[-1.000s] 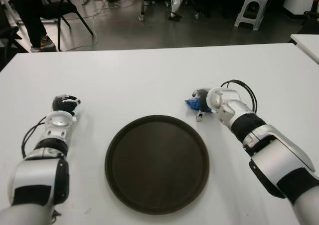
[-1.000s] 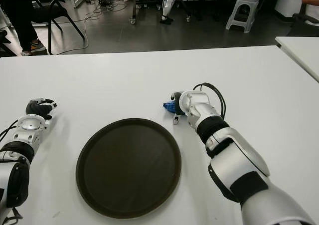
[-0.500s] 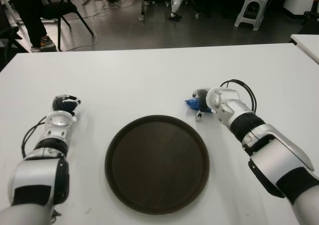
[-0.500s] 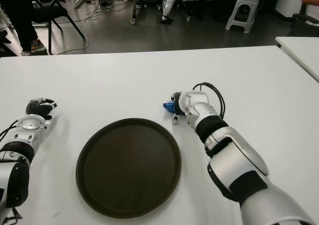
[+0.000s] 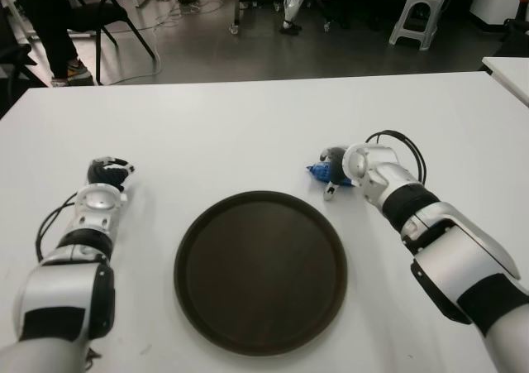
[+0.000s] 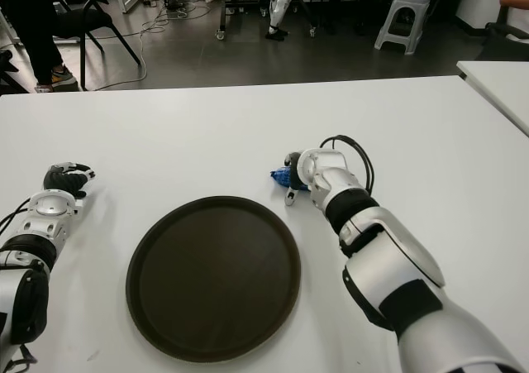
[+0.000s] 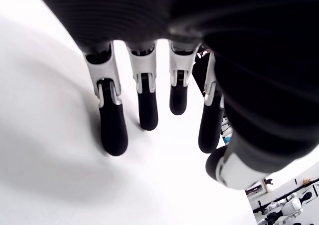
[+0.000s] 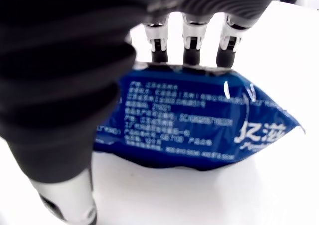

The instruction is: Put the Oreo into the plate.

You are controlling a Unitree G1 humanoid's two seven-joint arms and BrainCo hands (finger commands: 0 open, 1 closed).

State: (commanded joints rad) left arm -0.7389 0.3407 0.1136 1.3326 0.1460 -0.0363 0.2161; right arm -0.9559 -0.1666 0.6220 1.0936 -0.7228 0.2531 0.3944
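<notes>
The right hand (image 5: 337,168) is reaching over the white counter (image 5: 248,133), just beyond the far right rim of the plate (image 5: 260,272). Its fingers (image 8: 192,38) are bending over the far side of the Oreo (image 8: 199,120), a blue packet with white print, and the thumb (image 8: 67,197) is standing on the near side of it. The fingers are touching the packet along its upper edge, but they are not closing fully around it, and the packet is lying flat on the counter. So the hand is set around it but not gripping it yet, and it is not carrying any of the weight.

In the eye views the Oreo (image 6: 283,175) is showing as a small blue shape at the left of the right hand, near the plate but not in it. The plate is a dark round one and it is sitting in the near middle of the counter.

The left hand (image 5: 108,172) is showing far to the left of the plate. Its fingers (image 7: 112,122) are hanging straight and relaxed, a little apart from each other, holding nothing.
</notes>
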